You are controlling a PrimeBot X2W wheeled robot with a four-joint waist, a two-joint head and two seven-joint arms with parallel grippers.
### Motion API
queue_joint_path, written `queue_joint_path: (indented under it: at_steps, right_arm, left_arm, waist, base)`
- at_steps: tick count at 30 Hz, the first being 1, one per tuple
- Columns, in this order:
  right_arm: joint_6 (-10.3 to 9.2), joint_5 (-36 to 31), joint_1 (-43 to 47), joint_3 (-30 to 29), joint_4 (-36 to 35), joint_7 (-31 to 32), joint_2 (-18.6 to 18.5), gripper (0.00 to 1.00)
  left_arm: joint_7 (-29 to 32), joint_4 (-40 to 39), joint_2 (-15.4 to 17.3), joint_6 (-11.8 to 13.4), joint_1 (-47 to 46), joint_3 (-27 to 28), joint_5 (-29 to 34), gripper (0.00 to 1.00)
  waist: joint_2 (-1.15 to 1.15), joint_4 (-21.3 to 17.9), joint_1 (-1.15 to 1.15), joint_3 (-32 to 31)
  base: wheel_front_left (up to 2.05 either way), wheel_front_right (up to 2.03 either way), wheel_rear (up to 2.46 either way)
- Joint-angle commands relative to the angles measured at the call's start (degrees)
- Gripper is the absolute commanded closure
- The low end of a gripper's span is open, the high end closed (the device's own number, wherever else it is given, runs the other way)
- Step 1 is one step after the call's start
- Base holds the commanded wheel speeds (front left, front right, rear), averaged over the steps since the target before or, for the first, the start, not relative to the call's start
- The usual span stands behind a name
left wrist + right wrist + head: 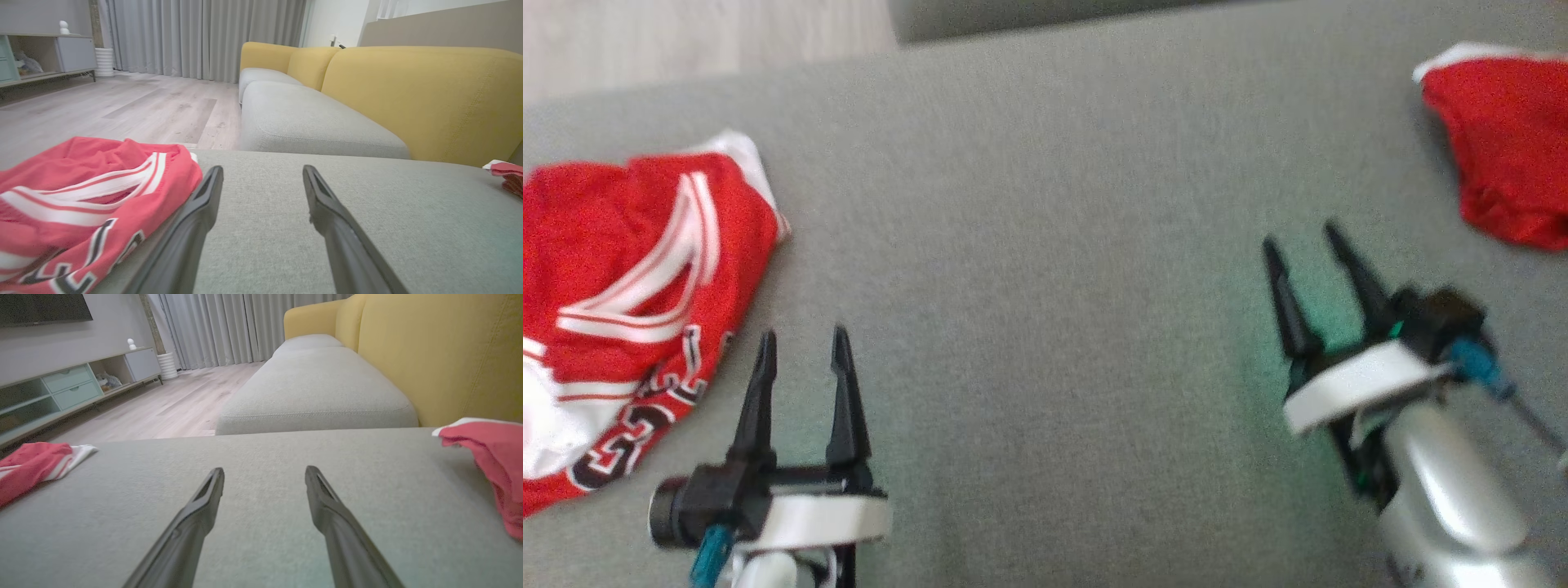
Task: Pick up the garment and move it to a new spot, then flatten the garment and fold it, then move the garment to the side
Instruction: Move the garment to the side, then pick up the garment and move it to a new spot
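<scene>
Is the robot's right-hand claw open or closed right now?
Open: the right gripper has its two dark fingers spread apart, with bare grey cushion showing between them and nothing held.

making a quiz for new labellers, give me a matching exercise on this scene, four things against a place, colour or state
1 lettered jersey
2 plain red garment
3 right gripper
4 sofa backrest

a yellow
b open, holding nothing
c far right of the grey cushion
d left of the cushion, white stripes

Pairs: 1-d, 2-c, 3-b, 4-a
</scene>
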Motion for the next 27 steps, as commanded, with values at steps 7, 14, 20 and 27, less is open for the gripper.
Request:
queue_joint_path:
  at_steps: [7, 14, 20, 27]
  right_arm:
    - [0.37, -1.80, 7.80, -0.42, -2.09, -0.61, 4.34, 0.00]
    - [0.37, -5.84, 11.43, -3.40, -2.69, -0.62, 6.91, 0.00]
    - [0.37, -6.84, 12.28, -4.21, -2.65, -0.62, 7.83, 0.00]
    - [0.37, -7.34, 12.58, -5.47, -2.45, -0.62, 8.17, 0.00]
  left_arm:
    - [-0.13, 0.60, 0.04, -0.73, 3.55, 3.91, -0.39, 0.00]
    - [-0.13, 2.29, 0.04, -1.57, 5.24, 5.44, 0.45, 0.00]
    - [-0.13, 3.58, 0.04, -1.81, 5.46, 6.46, 0.69, 0.00]
    - [-0.13, 4.19, 0.04, -2.00, 5.35, 6.41, 1.00, 0.00]
  waist:
    - [0.00, 1.81, 0.02, -10.91]
    - [0.00, 1.60, 0.02, -12.66]
    - [0.00, 1.27, 0.02, -13.20]
    - [0.00, 1.08, 0.02, -13.17]
  base:
    - [0.00, 0.00, 0.00]
    - [0.00, 0.00, 0.00]
    - [0.00, 0.00, 0.00]
    - [0.00, 0.00, 0.00]
